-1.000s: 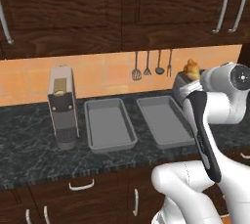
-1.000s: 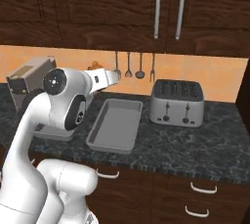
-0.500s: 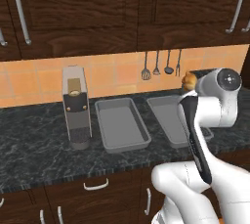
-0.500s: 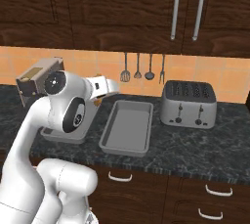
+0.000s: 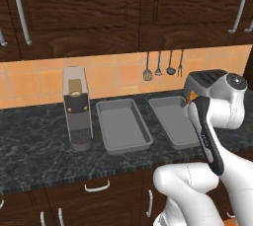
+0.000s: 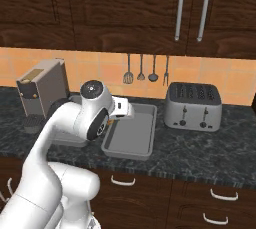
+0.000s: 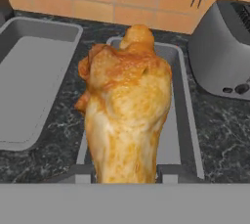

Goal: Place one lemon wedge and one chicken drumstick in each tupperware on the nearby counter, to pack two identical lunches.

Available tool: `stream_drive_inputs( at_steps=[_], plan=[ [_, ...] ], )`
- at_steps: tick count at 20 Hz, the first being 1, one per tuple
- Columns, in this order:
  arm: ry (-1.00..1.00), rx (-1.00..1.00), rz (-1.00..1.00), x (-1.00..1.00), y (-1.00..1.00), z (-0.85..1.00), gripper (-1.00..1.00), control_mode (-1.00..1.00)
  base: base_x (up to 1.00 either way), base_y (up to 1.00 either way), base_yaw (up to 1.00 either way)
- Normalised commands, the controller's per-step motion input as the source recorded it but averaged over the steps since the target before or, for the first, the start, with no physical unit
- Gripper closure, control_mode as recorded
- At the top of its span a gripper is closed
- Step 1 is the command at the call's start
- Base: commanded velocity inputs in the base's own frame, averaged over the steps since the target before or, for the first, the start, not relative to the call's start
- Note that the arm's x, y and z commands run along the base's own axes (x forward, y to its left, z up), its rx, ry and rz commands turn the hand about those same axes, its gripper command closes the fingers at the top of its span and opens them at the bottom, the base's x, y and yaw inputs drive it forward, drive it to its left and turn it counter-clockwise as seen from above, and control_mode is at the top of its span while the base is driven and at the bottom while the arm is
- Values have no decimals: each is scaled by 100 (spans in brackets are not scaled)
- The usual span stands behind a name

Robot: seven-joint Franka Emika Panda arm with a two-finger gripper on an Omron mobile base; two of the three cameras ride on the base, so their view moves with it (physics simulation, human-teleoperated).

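A golden-brown chicken drumstick (image 7: 127, 115) stands upright between the fingers of my gripper (image 7: 126, 174), which is shut on it. It hangs above the right tupperware (image 7: 188, 115), a shallow grey tray. The left tupperware (image 7: 29, 86) lies beside it. Both trays, left (image 5: 122, 126) and right (image 5: 173, 119), rest on the marbled counter (image 5: 39, 141) and look empty. In the right base view my gripper (image 6: 127, 110) reaches over the far left part of the right tray (image 6: 132, 138). The lemon wedge is out of view.
A silver toaster (image 6: 192, 105) stands right of the trays, close to the right one (image 7: 224, 47). A coffee machine (image 5: 76, 106) stands left of them. Kitchen utensils (image 5: 163, 64) hang on the tiled wall behind. Dark cabinets run above, drawers below.
The whole scene slid a little to the right in both base views early on, so the base moved, then held still. The drumstick stays in the shut gripper.
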Motion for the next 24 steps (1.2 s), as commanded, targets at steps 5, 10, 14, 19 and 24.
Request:
stream_drive_inputs(
  at_steps=[5, 10, 14, 19, 24],
  plan=[
    [6, 4, 3, 37, 1, -52, 100, -100, 0, 0, 0],
    [11, 0, 1, 47, 0, -33, 100, -100, 0, 0, 0],
    [8, 0, 2, 35, 0, -39, 100, -100, 0, 0, 0],
    [3, 0, 2, 30, 0, -56, 100, -100, 0, 0, 0],
    [0, 0, 1, 31, 0, -37, 100, -100, 0, 0, 0]
  ],
)
